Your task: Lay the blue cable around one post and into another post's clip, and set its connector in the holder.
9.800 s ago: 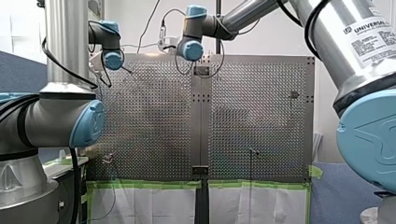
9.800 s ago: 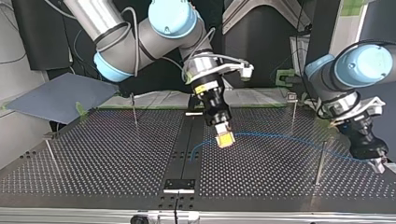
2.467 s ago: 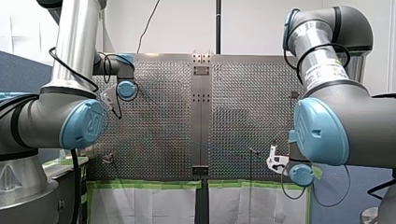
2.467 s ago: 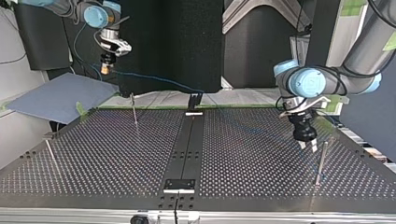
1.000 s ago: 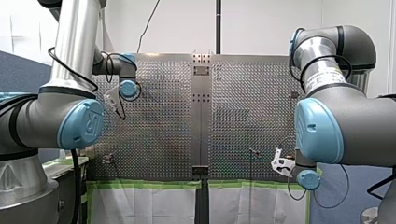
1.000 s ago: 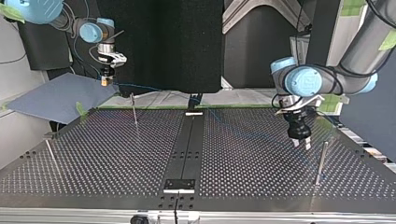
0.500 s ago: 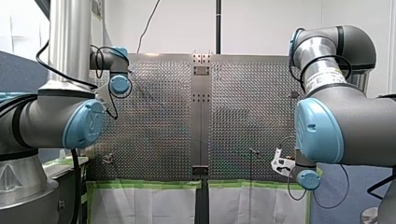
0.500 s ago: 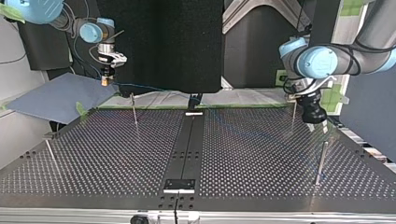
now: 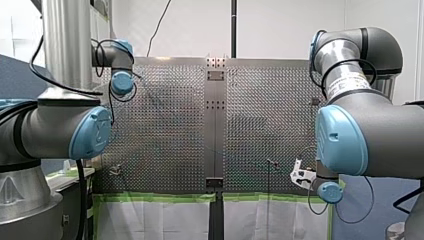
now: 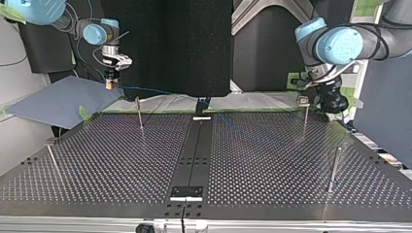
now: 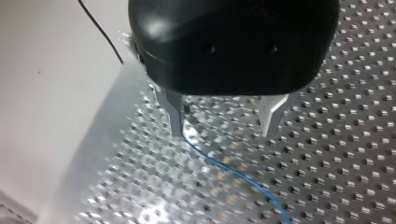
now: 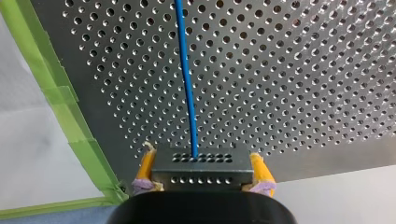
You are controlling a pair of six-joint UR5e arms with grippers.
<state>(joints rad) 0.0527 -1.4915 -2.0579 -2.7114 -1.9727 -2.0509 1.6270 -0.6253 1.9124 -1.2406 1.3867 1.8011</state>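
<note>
The right gripper (image 12: 201, 161) has its yellow pads (image 12: 145, 163) clamped on two sides of the dark connector (image 12: 201, 173). The blue cable (image 12: 186, 79) leaves the block straight ahead of the fingers, over the perforated table (image 12: 303, 70). In the top view this arm holds the connector high in the upper left of the frame, past the table's edge. From there the cable runs toward the middle and grows too faint to follow on the right half.

The left gripper (image 11: 224, 133) has its metal fingers (image 11: 175, 116) apart with nothing between them. The cable passes just beside one finger, though whether it touches cannot be told. This gripper sits at the upper right of the top view, near the post with the clip (image 10: 303, 101). A plain post (image 10: 334, 165) stands at the lower right.

The routing looks barely begun, since the cable rounds no post that can be seen. To do it well, the left gripper should centre the cable between its fingers before closing and grip lightly enough for it to slide. The right arm should give slack rather than pull, so the connector does not twist in its pads.
</note>
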